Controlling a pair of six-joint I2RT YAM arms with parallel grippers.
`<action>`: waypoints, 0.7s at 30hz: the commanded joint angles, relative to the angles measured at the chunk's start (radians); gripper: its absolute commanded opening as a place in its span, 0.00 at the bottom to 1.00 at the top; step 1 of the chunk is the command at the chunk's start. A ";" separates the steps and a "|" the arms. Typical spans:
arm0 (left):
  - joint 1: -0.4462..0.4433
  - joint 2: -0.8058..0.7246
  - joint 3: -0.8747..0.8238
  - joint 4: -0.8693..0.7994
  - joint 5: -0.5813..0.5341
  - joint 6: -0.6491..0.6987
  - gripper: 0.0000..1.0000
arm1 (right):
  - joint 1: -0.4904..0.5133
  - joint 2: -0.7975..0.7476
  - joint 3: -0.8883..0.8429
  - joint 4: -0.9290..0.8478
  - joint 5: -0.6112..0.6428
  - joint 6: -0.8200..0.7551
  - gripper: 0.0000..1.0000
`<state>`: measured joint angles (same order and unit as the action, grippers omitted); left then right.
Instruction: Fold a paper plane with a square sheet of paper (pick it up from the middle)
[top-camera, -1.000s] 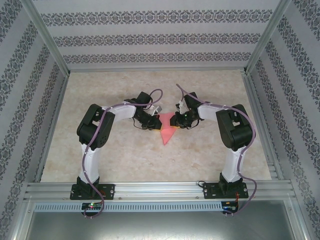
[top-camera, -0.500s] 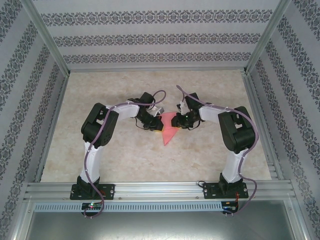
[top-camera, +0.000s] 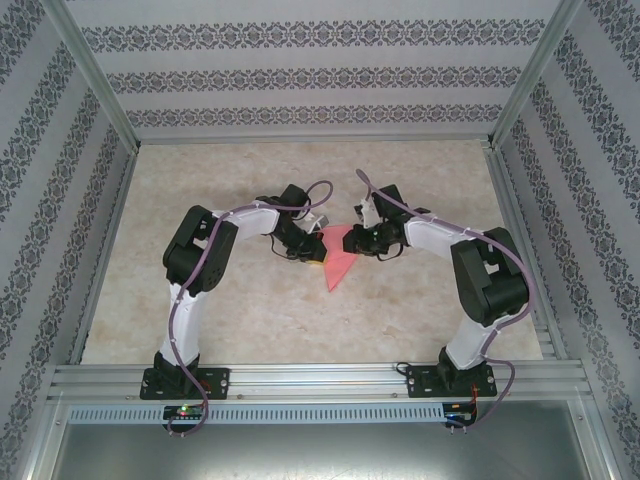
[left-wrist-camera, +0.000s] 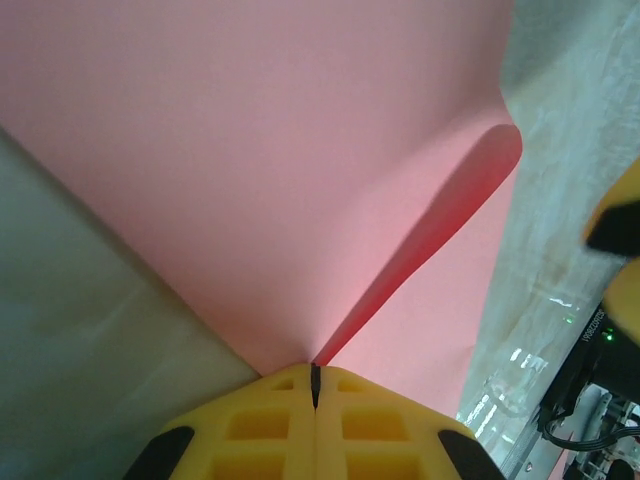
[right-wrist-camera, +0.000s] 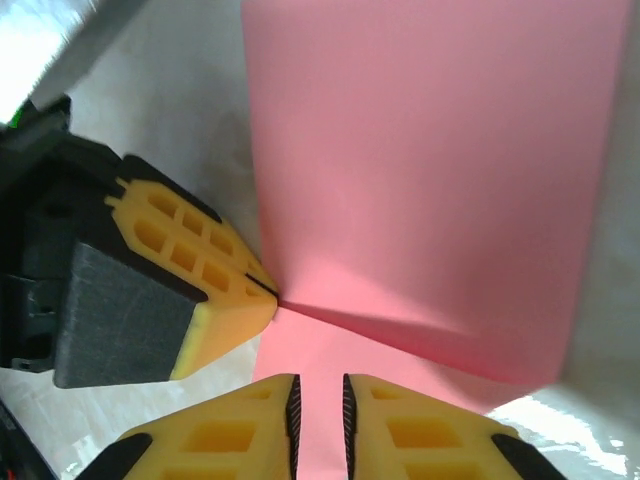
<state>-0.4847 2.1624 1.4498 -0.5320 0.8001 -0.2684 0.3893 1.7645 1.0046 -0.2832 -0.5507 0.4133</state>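
Pink square sheet of paper (top-camera: 338, 262) on bench (top-camera: 250, 310), left pincer (left-wrist-camera: 314, 385) clamped on its raised fold, right pincer (right-wrist-camera: 319, 405) just beside, jaws a slit apart over it

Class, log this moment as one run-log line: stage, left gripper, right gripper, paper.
stage: folding | left gripper: shut on pink sheet | right gripper: jaws narrowly apart over sheet | sheet: creased, on table
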 joint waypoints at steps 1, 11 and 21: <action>-0.012 0.041 0.020 -0.052 -0.027 0.035 0.01 | 0.011 0.041 -0.011 0.008 0.003 0.010 0.21; -0.014 0.054 0.041 -0.081 -0.037 0.056 0.02 | 0.015 0.082 -0.017 -0.049 0.089 -0.020 0.18; -0.017 0.070 0.063 -0.098 -0.035 0.061 0.03 | 0.014 0.079 -0.057 -0.053 0.119 -0.021 0.15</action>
<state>-0.4854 2.1891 1.4990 -0.5880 0.8013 -0.2382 0.4019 1.8317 0.9878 -0.2840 -0.4973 0.4122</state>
